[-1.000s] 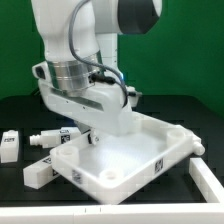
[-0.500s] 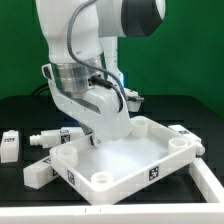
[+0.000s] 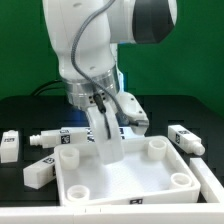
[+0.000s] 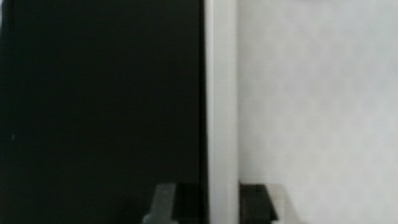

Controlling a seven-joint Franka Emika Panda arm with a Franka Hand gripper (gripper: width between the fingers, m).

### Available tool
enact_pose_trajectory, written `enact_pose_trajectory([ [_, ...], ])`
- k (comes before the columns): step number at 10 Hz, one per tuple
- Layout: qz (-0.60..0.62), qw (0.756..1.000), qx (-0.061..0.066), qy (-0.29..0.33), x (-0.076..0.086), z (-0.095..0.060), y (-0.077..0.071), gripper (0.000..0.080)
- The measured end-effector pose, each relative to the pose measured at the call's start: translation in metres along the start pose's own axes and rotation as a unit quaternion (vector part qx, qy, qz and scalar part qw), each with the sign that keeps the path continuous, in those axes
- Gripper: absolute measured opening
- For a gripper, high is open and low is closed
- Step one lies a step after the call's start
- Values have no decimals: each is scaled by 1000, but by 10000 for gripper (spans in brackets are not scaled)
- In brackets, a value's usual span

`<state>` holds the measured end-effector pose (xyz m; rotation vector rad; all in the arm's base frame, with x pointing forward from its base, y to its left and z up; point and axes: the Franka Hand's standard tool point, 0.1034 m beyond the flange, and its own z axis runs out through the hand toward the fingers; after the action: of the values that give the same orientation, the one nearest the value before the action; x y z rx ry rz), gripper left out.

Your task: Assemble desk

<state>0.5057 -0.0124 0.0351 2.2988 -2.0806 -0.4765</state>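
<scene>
Evidently the gripper [image 3: 106,148] is pinched narrow on the far rim [image 4: 221,100] of the desk top [image 3: 135,182], whose thin wall runs between the two fingers [image 4: 173,202] in the wrist view. The tray lies flat on the black table [image 3: 18,115] toward the front, with loose legs [image 3: 40,170] beside it. It looks light, stiff and smooth, so I judge the raised rim between the corner sockets the only sound hold, though the tray may pivot or slip in so small a pinch.
</scene>
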Motion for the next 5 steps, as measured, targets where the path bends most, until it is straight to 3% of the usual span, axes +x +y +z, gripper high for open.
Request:
enact_pose_trajectory([
  [5,23,1000,1,-4,-1,0,-4,58],
])
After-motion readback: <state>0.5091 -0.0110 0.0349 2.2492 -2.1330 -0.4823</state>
